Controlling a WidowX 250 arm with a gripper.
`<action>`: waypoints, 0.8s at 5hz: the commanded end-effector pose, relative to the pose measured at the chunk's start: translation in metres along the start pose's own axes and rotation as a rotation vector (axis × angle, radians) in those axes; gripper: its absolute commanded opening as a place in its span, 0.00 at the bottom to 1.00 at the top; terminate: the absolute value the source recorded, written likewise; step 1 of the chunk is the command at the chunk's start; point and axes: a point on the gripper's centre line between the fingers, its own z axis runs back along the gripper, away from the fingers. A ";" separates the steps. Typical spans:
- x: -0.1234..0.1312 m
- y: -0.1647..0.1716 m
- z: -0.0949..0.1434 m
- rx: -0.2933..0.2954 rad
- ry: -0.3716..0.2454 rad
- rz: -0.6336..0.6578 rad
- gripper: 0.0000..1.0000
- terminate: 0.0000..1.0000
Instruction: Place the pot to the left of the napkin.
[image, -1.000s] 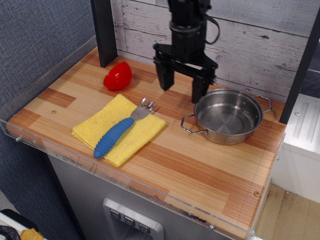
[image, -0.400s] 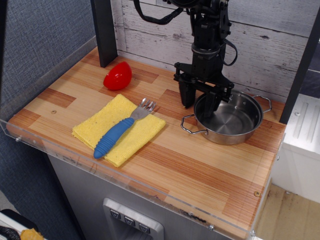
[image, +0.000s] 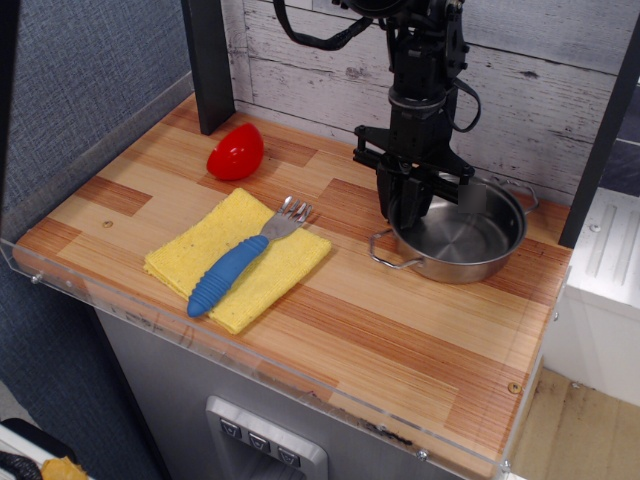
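The shiny steel pot (image: 470, 238) sits at the back right of the wooden counter, its left side looking slightly raised. My gripper (image: 404, 212) comes straight down onto the pot's left rim, with one finger inside and one outside. The jaws are closed on the rim. The yellow napkin (image: 222, 232) lies to the left of the pot at the front middle of the counter. A blue-handled fork (image: 226, 271) lies diagonally across it.
A red rounded object (image: 236, 152) lies at the back left, behind the napkin. A dark post (image: 208, 62) stands at the back left corner. A clear acrylic lip (image: 250, 352) runs along the front and left edges. A wooden wall (image: 560, 80) backs the counter.
My gripper moved right from behind the napkin area, dropped onto the pot's left rim and closed its jaws. The pot has shifted and tipped slightly.
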 end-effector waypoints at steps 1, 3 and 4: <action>-0.008 -0.009 0.086 -0.005 -0.215 -0.019 0.00 0.00; -0.080 0.056 0.132 0.052 -0.208 0.208 0.00 0.00; -0.123 0.096 0.121 0.043 -0.156 0.303 0.00 0.00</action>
